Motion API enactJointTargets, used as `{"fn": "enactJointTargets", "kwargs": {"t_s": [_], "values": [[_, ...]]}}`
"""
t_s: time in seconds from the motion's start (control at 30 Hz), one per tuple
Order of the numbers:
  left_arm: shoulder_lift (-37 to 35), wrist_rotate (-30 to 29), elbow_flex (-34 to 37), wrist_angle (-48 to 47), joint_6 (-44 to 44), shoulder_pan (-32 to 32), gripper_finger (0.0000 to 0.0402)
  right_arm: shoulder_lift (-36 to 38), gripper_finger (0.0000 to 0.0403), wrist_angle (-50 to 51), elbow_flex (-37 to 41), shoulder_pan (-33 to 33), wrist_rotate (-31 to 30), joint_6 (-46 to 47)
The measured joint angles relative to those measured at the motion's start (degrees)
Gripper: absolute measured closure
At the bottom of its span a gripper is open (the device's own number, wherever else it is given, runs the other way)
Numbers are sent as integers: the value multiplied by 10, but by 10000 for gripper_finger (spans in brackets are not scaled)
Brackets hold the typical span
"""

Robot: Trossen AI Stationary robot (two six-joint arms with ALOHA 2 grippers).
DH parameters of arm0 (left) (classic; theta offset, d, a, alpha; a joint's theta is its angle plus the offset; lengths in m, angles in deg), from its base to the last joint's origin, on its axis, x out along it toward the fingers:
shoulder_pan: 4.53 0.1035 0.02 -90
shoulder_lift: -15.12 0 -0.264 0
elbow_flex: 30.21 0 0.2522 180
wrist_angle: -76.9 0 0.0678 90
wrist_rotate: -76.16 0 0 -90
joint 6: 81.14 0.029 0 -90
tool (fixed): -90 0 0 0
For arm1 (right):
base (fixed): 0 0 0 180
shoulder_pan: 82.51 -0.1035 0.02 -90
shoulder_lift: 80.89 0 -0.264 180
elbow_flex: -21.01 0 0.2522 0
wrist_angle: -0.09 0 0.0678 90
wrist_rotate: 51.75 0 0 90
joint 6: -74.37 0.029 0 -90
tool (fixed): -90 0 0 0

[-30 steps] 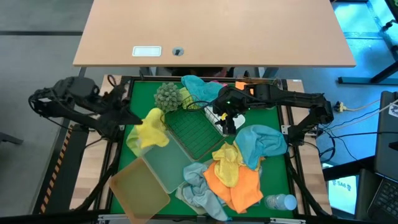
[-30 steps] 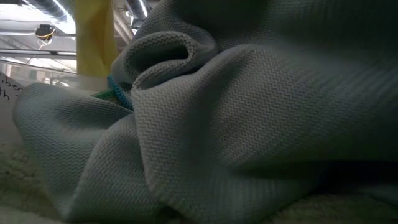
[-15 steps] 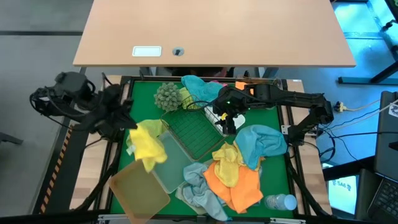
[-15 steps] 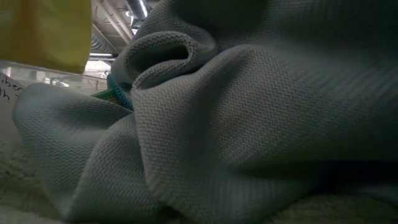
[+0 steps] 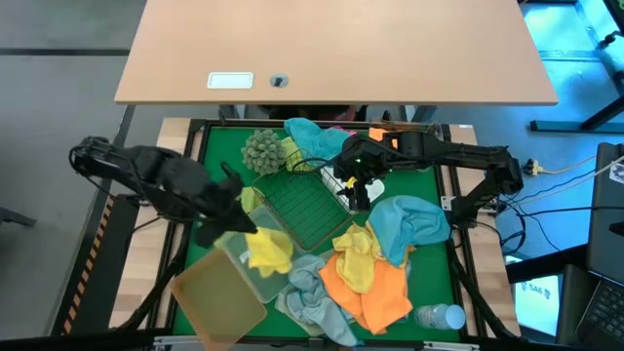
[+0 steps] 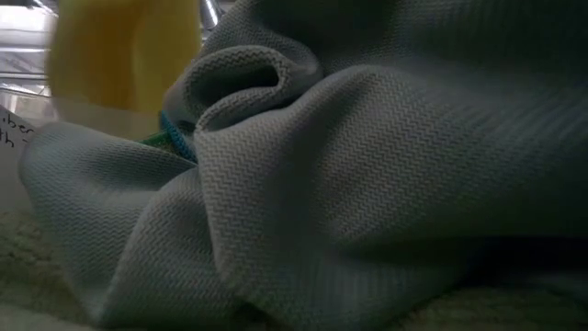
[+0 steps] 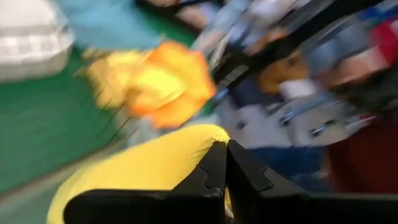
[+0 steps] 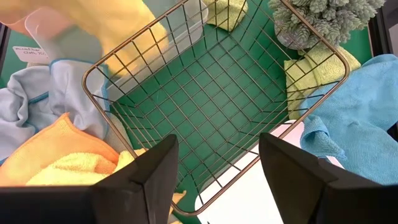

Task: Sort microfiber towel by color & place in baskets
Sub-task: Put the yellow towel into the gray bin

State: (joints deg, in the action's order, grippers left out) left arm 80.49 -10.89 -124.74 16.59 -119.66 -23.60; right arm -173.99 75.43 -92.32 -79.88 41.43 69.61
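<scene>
My left gripper (image 5: 237, 207) is shut on a yellow towel (image 5: 265, 246), which hangs over the frosted clear bin (image 5: 244, 263); the amber bin (image 5: 214, 300) lies beside that. In the low view the yellow towel (image 6: 124, 55) hangs behind a pale grey-blue towel (image 6: 349, 184). My right gripper (image 5: 356, 191) is open and hovers at the far right corner of the brown wire basket (image 5: 307, 210), with its fingers over the basket (image 8: 211, 93). Orange (image 5: 375, 291), yellow (image 5: 356, 255) and light blue (image 5: 414, 222) towels lie heaped on the green mat. My left gripper (image 7: 226, 144) pinches the yellow towel at a bunched upper part (image 7: 186, 155) between its two shut fingers. One layer or several, I cannot tell. The towel is lifted clear and hangs slack below the fingers, above the frosted clear bin.
A grey-green bobbly ball (image 5: 261, 148), a lime green towel (image 5: 292, 152) and a teal towel (image 5: 314, 136) lie at the far side. A white basket (image 5: 341, 183) is partly under my right gripper. A clear bottle (image 5: 439, 315) lies at the near right corner.
My left gripper has swung from the table's left edge toward the right and the near edge, carrying the yellow towel. The towel stays lifted and now hangs over the frosted clear bin instead of beside the mat's left edge.
</scene>
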Motion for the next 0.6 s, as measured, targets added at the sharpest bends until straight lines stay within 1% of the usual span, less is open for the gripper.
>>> {"fn": "enactJointTargets", "kwargs": {"t_s": [0.17, 0.27, 0.4, 0.6], "values": [[38, -34, 0, -135, -22, -10, 401, 0, 180, 0, 0, 0, 0, 0], [66, -63, 0, -192, -32, -15, 401, 0, 180, 0, 0, 0, 0, 0], [108, -85, 0, -210, -28, -20, 401, 0, 180, 0, 0, 0, 0, 0], [177, -89, 0, -209, 9, -24, 401, 0, 180, 1, 0, 0, 0, 0]]}}
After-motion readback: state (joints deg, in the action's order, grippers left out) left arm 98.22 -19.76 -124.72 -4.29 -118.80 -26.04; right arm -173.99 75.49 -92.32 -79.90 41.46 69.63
